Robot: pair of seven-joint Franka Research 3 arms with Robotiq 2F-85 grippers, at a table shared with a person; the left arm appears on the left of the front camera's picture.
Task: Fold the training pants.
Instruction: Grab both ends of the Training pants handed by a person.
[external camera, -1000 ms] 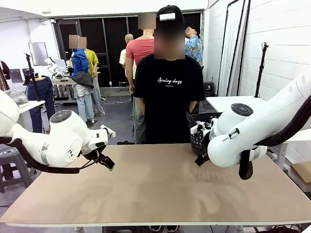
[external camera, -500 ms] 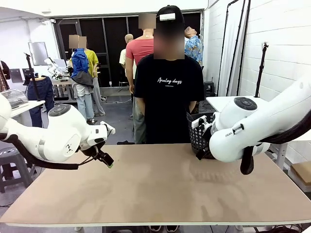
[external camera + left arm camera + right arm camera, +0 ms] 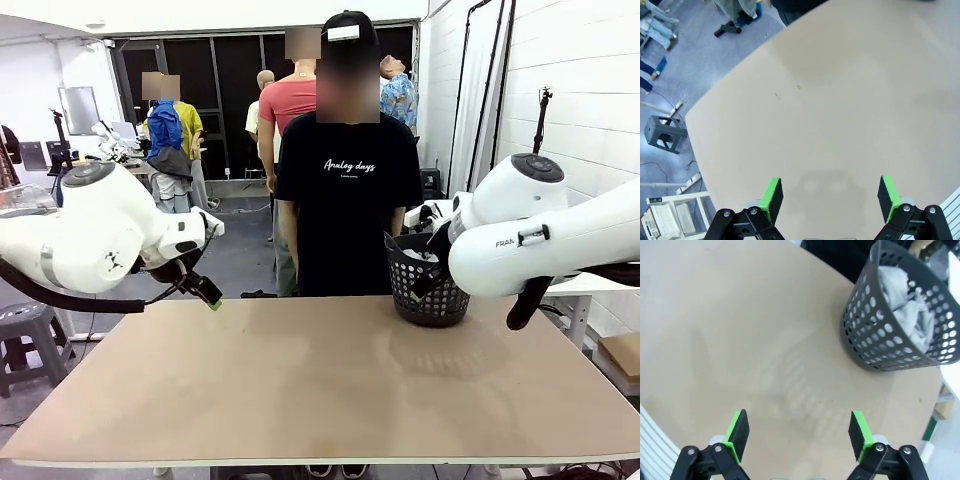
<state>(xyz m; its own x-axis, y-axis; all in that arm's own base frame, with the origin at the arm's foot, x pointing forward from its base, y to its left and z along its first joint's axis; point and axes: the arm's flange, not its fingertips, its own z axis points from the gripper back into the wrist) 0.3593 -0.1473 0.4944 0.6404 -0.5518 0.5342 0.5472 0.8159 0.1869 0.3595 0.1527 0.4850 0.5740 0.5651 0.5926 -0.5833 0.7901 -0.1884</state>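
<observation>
Right wrist view: the pants (image 3: 907,292) are a crumpled heap of light grey jersey, folds going every way. I can't pick out a waistband or drawstring. They sit inside the basket (image 3: 875,340), a dark round tub with rows of holes in its wall, and the pale cloth shows through those holes. The basket stands upright on the tabletop (image 3: 740,315), ahead of the right fingers (image 3: 736,434) and off to their right, well apart from them. The right fingers are spread wide with nothing between the green pads, only bare board beneath.

Left wrist view: the left fingers (image 3: 772,196) are spread wide as well and hold nothing. Plain tabletop lies under and ahead of them, with its edge and the floor off to their left.

Front view: the left fingers hang above the tabletop's far left edge, tips pointing down and not touching it. The basket is well apart from them, at the far right of the tabletop beside the person (image 3: 347,190). The right arm crosses in front of it, so I can't read the right fingers here.
</observation>
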